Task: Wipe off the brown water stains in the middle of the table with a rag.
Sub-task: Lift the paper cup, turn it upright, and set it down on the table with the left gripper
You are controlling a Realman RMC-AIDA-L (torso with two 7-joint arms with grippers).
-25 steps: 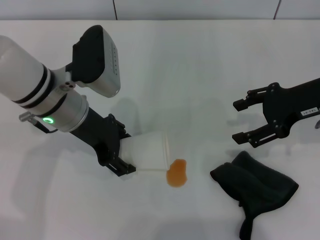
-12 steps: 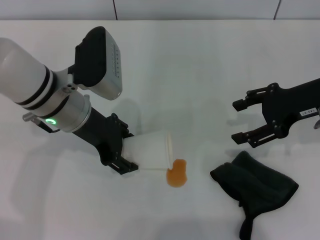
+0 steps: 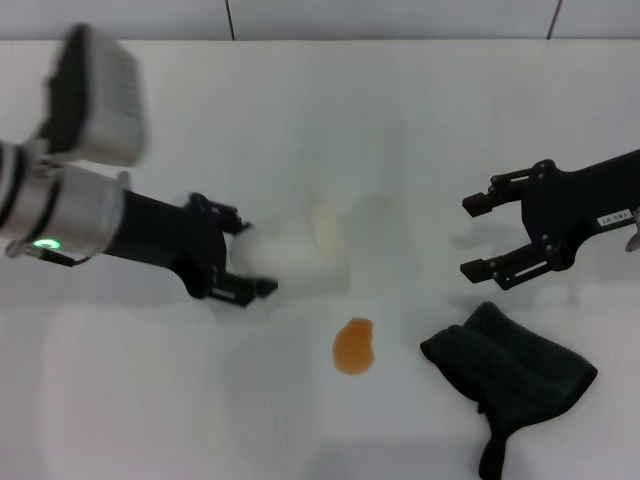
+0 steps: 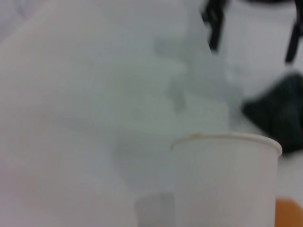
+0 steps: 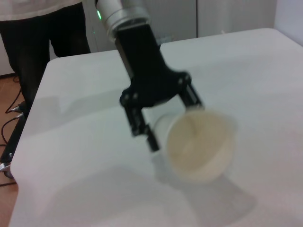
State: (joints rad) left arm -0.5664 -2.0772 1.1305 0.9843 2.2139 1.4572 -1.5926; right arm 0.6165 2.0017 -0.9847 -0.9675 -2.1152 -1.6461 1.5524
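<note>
lying on the table (image 3: 400, 150), the rag (image 3: 515, 375) is just near of the wide-open right gripper (image 3: 482, 237); the brown water stain sits left of it, while the left gripper (image 3: 245, 257) clamps a white cup (image 3: 300, 255).

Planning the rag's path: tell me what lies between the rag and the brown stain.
Nothing: in the head view only bare white table separates the rag from the brown stain.
</note>
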